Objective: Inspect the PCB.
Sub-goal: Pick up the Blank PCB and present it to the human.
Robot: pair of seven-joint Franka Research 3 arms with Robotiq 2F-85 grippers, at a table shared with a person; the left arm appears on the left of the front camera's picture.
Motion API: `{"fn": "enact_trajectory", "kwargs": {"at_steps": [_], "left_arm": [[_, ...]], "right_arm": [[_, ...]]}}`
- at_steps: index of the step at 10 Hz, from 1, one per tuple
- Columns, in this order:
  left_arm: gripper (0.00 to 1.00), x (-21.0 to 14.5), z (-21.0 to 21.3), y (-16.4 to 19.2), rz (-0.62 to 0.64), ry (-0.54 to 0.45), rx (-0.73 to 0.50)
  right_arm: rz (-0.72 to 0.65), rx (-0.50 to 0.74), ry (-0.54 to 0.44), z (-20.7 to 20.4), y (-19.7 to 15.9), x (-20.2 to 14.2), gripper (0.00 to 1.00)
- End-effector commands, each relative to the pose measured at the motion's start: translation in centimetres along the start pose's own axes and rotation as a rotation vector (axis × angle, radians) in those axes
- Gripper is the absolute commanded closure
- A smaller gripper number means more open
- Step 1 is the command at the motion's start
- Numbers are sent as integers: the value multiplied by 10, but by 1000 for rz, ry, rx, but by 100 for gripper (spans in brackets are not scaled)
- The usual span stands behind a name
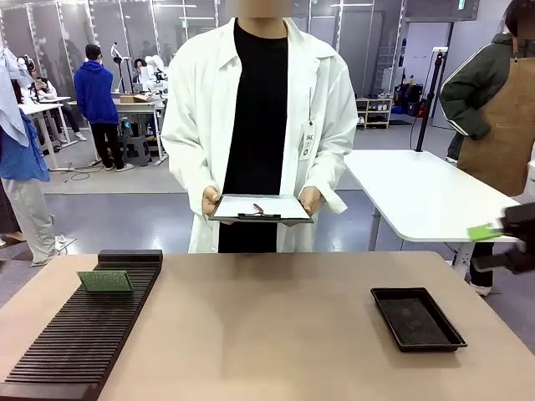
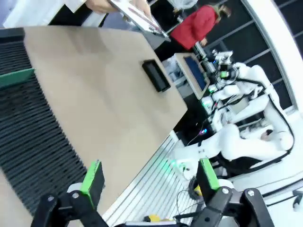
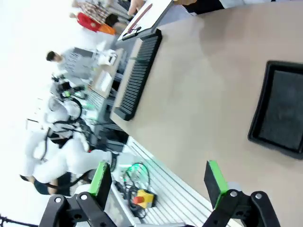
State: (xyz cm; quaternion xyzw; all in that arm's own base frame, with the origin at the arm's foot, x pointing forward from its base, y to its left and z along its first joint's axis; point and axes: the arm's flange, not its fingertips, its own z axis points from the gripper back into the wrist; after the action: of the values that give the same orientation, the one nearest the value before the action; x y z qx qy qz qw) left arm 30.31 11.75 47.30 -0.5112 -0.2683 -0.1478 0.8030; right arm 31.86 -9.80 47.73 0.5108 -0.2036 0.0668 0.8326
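**Fingers apart on both grippers; PCB (image 1: 105, 281) in the slotted rack (image 1: 75, 342)**

Left gripper (image 2: 150, 176) and right gripper (image 3: 158, 180) hold their green pads spread wide with nothing between them, low in each wrist view. In the front view the PCB stands on edge in the black rack's far slots, left of frame. A black tray (image 1: 416, 317) lies lower right. A person at centre holds a clipboard (image 1: 261, 208).

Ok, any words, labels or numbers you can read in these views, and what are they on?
No text can be read here.
Badge on the person's white coat: print too small to read.
Clipboard: the paper looks blank from here.
PCB: speckled face, markings too fine to read.
Black tray: no label seen.
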Motion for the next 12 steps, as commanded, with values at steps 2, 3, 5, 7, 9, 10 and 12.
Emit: {"fn": "enact_trajectory", "kwargs": {"at_steps": [2, 3, 5, 7, 9, 10, 12], "left_arm": [[0, -88, 40, 20, 73, -167, -43], [0, -101, 49, 26, 102, -185, -24], [0, -119, 66, 29, 150, -222, 17], [0, -123, 71, 25, 144, -237, 43], [0, -120, 70, 25, 157, -254, 95], [0, -104, 109, 46, 165, -226, 50], [0, -104, 109, 46, 165, -226, 50]], "right_arm": [[-64, 72, -113, 32, -34, -58, 0], [-69, 71, -137, 44, -41, -70, 0], [-90, 70, -190, 60, -43, -89, 0], [-90, 67, -178, 57, -39, -93, 0], [-93, 52, -167, 51, -40, -84, 0], [-113, 61, -169, 92, -50, -65, 0], [-113, 61, -169, 92, -50, -65, 0]]}}
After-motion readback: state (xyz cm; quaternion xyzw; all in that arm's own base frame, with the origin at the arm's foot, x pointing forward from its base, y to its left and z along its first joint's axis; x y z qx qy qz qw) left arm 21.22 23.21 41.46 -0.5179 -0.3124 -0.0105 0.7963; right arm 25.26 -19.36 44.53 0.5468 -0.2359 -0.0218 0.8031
